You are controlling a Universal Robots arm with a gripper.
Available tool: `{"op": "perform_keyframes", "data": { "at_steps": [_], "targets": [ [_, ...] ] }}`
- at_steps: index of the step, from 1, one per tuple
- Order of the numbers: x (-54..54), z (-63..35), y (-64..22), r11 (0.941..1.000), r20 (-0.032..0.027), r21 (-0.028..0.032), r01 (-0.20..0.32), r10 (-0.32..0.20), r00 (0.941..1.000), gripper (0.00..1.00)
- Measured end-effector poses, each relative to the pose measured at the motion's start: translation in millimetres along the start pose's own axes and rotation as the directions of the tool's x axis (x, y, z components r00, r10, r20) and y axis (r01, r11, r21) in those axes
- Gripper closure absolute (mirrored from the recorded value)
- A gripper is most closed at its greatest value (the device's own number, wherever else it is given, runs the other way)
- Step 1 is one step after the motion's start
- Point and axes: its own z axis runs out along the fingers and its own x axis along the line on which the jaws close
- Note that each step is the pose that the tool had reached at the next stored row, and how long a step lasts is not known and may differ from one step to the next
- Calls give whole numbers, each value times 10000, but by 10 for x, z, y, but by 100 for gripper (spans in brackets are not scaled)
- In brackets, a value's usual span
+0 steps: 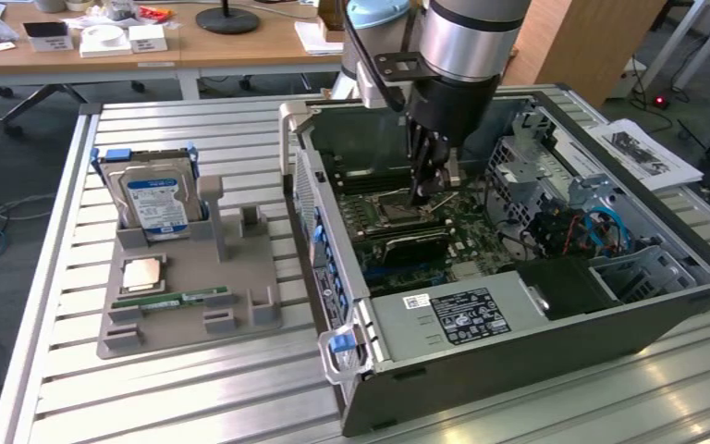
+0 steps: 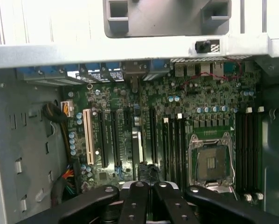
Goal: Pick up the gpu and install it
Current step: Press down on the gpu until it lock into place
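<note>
Presently the arm (image 1: 466, 37) reaches almost straight down from above into the open computer case (image 1: 553, 324), which lies on its side on the slatted metal surface (image 1: 145, 398). The wrist is vertical, and the hand (image 1: 427, 190) hangs low over the motherboard (image 1: 454, 231), near the CPU socket (image 1: 392, 205).

In the wrist view the hand (image 2: 149, 186) has its dark fingers (image 2: 135, 200) drawn together, with no clear gap between the tips. Directly ahead of them the gpu (image 2: 138, 149) appears edge-on, a slim upright strip with a pale metal edge. It stands among the expansion slots of the motherboard (image 2: 200, 93), beside the empty CPU socket (image 2: 212, 161). The fingertips are not pinching the card. Whether it is fully seated in a slot cannot be told.

Towards the exterior view's left, well apart from the case, a grey parts tray (image 1: 182, 324) rests on the surface. It carries an upright blue-labelled hard drive (image 1: 155, 199), a flat square processor chip (image 1: 141, 274) and a green RAM stick (image 1: 189, 300).
</note>
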Motion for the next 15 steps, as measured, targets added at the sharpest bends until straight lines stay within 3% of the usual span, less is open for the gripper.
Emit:
{"op": "perform_keyframes", "data": {
  "at_steps": [2, 7, 15],
  "targets": [
    [-4, 4, -44, 10000, 2, 1, 2, -2, 10000, 89],
    [-5, 14, -50, 10000, 1, 1, 0, 0, 10000, 89],
    [-15, 157, -32, 10000, 0, 1, 1, -1, 10000, 89]
  ]
}}
